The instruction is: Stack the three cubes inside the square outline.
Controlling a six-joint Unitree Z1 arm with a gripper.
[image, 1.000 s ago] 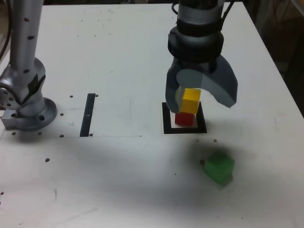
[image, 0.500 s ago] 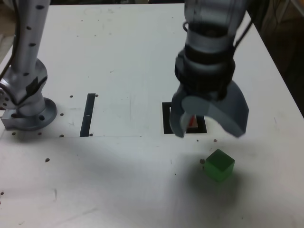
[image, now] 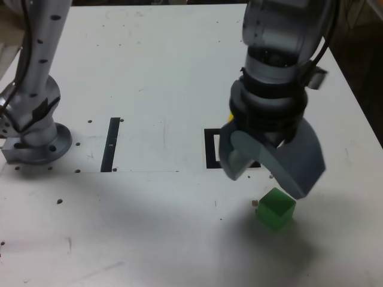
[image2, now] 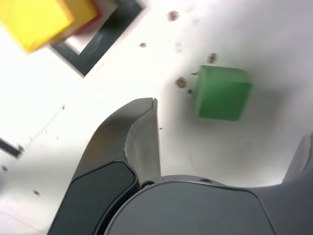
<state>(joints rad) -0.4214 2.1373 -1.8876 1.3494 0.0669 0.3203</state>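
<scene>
In the exterior view my gripper [image: 268, 170] hangs open and empty over the table, between the square outline [image: 210, 149] and the green cube [image: 276, 208]. Its body hides most of the outline and the stack; only a sliver of the yellow cube [image: 230, 116] shows. The wrist view shows the yellow cube [image2: 39, 19] sitting on the red cube [image2: 92, 20] inside the square outline [image2: 102, 36]. The green cube [image2: 222, 92] lies alone on the white table, just beyond the gap between my fingers [image2: 142, 132].
A thin black strip [image: 111, 143] lies at the exterior view's left of the outline. The arm's base [image: 36, 134] stands at the far left. The table's right edge [image: 365, 113] drops off to a dark floor. Small dark holes dot the tabletop.
My gripper, open throughout, has left the yellow-on-red stack and moved toward the table's front and the green cube. It now covers the stack in the exterior view.
</scene>
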